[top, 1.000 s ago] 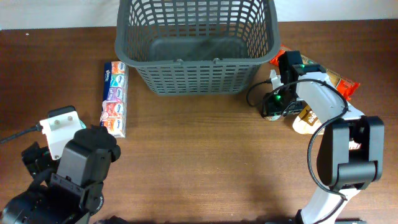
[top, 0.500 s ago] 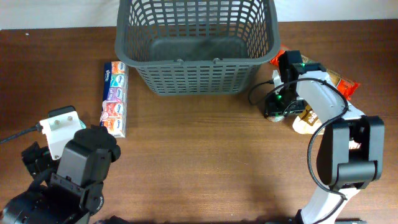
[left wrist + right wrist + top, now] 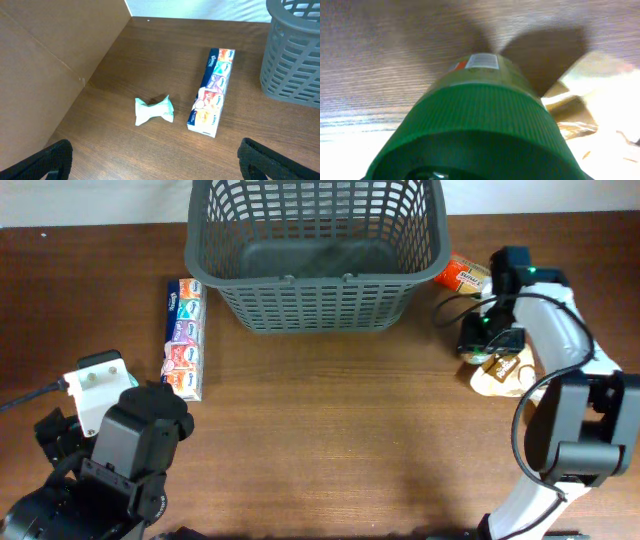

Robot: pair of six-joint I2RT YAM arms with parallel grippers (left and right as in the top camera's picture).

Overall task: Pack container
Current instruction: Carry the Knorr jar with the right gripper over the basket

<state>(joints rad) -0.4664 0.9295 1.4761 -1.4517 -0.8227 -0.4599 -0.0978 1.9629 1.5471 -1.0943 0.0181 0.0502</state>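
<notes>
The basket (image 3: 315,255), dark grey with lattice walls and a solid floor, stands upright at the far side of the desk (image 3: 350,440), beyond and to the left of the right gripper (image 3: 482,338), which is held off its right front corner and apart from it. In the right wrist view a jar (image 3: 480,115) with a ribbed green lid fills most of the picture, lid end toward the camera. It is seen tilted above the wood, with its shadow cast on the desk behind. The jar is taken to be clamped in the right gripper, though the fingers themselves are hidden by it. An orange packet (image 3: 462,275) lies just beyond this gripper, between it and the basket's right wall. A beige pouch (image 3: 505,372) lies on the near side of the gripper, partly covered by the arm. The left gripper (image 3: 155,150) is held with its dark fingers (image 3: 50,160) spread wide at the two lower corners of the left wrist view, and nothing is seen between them. Ahead of it and slightly to the right lies a long tissue pack (image 3: 212,92), flat on the desk with its far end pointing away. The basket is seen further right of that, apart from the pack. A small crumpled mint-green packet (image 3: 154,110) lies straight ahead of the left gripper, just left of the tissue pack and not touching it.
</notes>
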